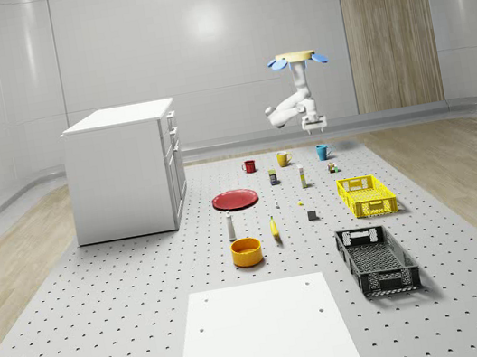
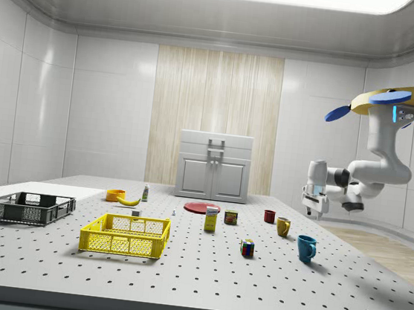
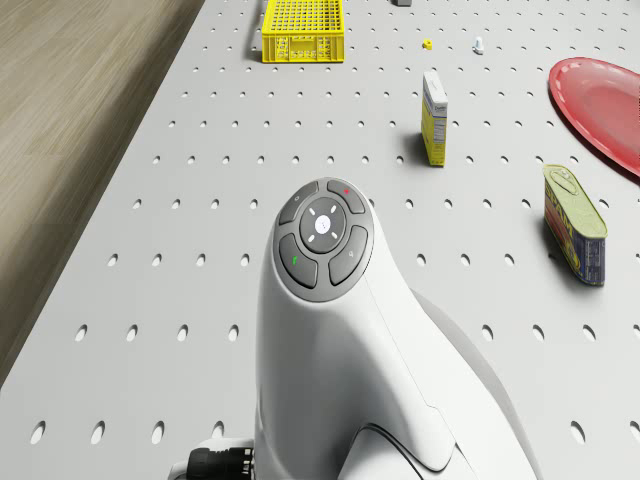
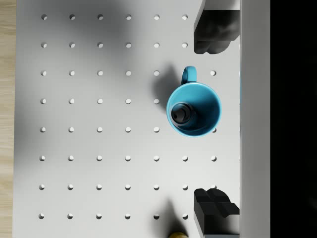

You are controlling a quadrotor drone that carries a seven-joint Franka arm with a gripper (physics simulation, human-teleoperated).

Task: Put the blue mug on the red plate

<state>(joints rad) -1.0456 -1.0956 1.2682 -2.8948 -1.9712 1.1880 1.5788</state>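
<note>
Pale walls ring a perforated white table [image 1: 108, 329]. From the whole-scene camera, the drone [image 1: 297, 59] hovers above the table's far end, its gripper [image 1: 314, 126] hanging directly above the blue mug [image 1: 322, 152]; the red plate [image 1: 236, 199] lies at the mug's eight o'clock. Side view: mug [image 2: 306, 248] stands upright below the gripper [image 2: 312, 207], untouched. Wrist view: fingers [image 4: 214, 30] spread wide apart, empty, the mug [image 4: 193, 108] centred between them, handle at twelve o'clock.

Drone [image 2: 400, 102] — tan disc body, blue rotor blades, glossy white jointed arm [image 2: 377, 156], grey button pad [image 3: 322, 240], black-padded fingers [image 4: 213, 34]
</note>
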